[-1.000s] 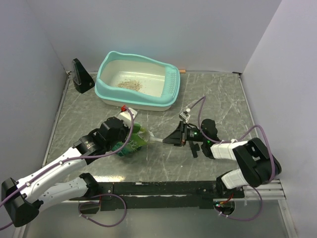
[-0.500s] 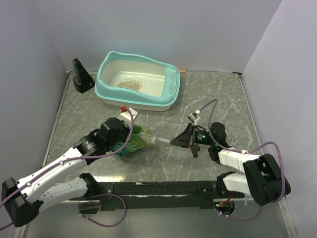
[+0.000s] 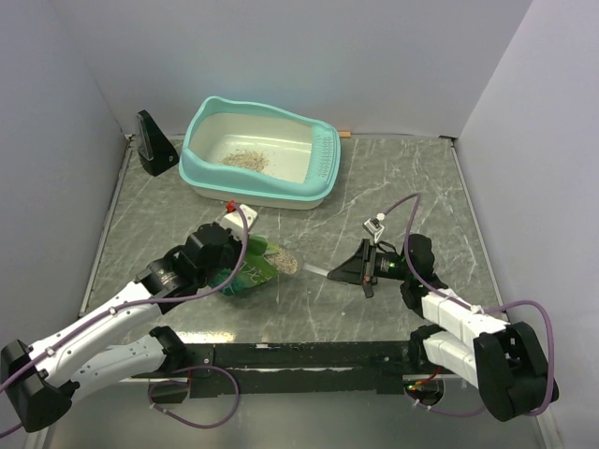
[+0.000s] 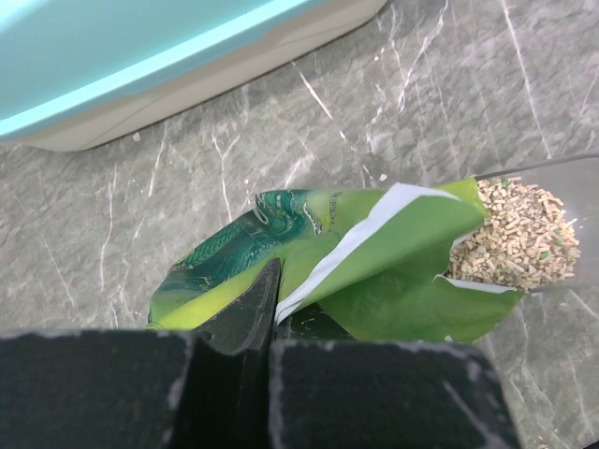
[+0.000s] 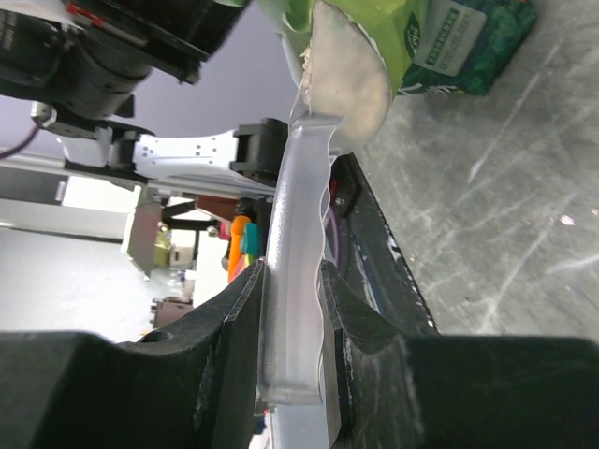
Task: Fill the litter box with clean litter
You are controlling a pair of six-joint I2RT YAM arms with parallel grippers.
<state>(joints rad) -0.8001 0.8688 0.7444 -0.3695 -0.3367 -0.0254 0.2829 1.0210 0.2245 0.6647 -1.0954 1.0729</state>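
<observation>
Versus a second ago: seeing the right arm drawn back toward its own side and the near edge, taking the right gripper (image 3: 342, 272) further from the green pouch (image 3: 241, 273). Clamped across the handle of the scoop (image 3: 314, 268) with that gripper, fingers (image 5: 229, 327) on both sides. Scoop bowl now partway out of the pouch mouth instead of buried in it, loaded with clean litter (image 4: 510, 234). Barely any shift to report for the left arm, pouch or litter box (image 3: 325, 161).

Materials, big to small:
- **Table:** (image 3: 421, 187) grey-green marbled top, smooth, pale veins.
- **Litter box:** on the far side, left of centre, well apart from the pouch. Rounded-rectangular plastic tray, turquoise rim, cream-white inside, slotted at the right end. Thin patch of the same litter on its floor.
- **Black wedge-shaped stand:** (image 3: 153, 145) near the box's left end.
- **Pouch:** glossy green printed film, crumpled, standing on the table, white band along the folded mouth. Pinched at its top edge by the left gripper (image 4: 267, 299), jaws together with only film between.
- **Scoop:** translucent whitish plastic, flat handle with wavy edges, rounded bowl.
- **Litter:** short tan pellets, coarse and crumbly, heaped on the scoop, a few greenish flecks mixed in
</observation>
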